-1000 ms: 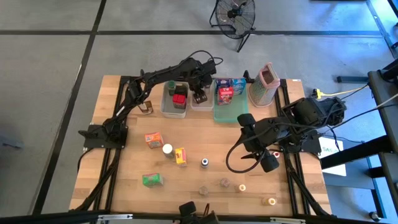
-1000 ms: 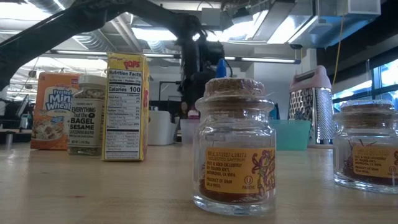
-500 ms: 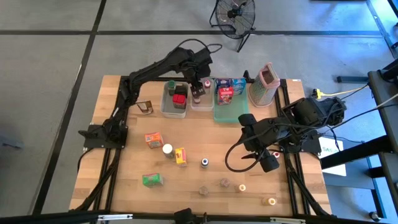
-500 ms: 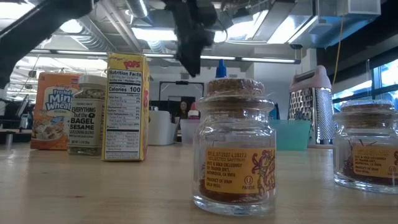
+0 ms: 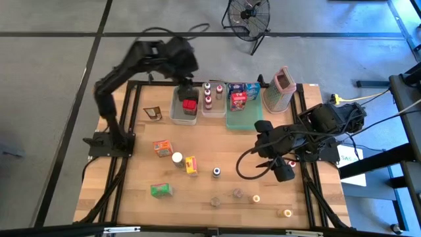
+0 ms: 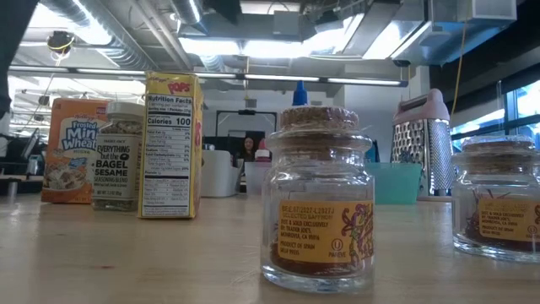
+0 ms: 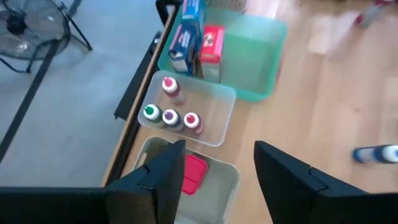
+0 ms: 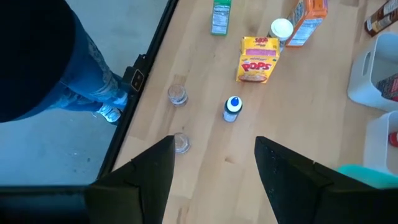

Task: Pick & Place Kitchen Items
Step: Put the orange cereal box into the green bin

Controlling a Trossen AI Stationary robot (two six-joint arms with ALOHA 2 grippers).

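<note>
Four small bottles (image 7: 171, 112) with coloured caps stand in the clear tub (image 7: 214, 127) at the far edge of your surface (image 5: 217, 164), between a second tub holding a red box (image 5: 189, 105) and the green tray (image 7: 264, 56) with its boxes. Nearer the front, the orange box (image 5: 162, 147), white-capped jar (image 5: 177, 158), yellow box (image 5: 191, 165), green box (image 5: 160, 190), blue-capped bottle (image 5: 216, 172) and cork jars (image 5: 237, 193) stand apart. Your left end effector (image 7: 214, 165) hangs high above the tubs, fingers parted and empty. Your right end effector (image 8: 214, 162) hovers over the right side, fingers apart, holding nothing.
</note>
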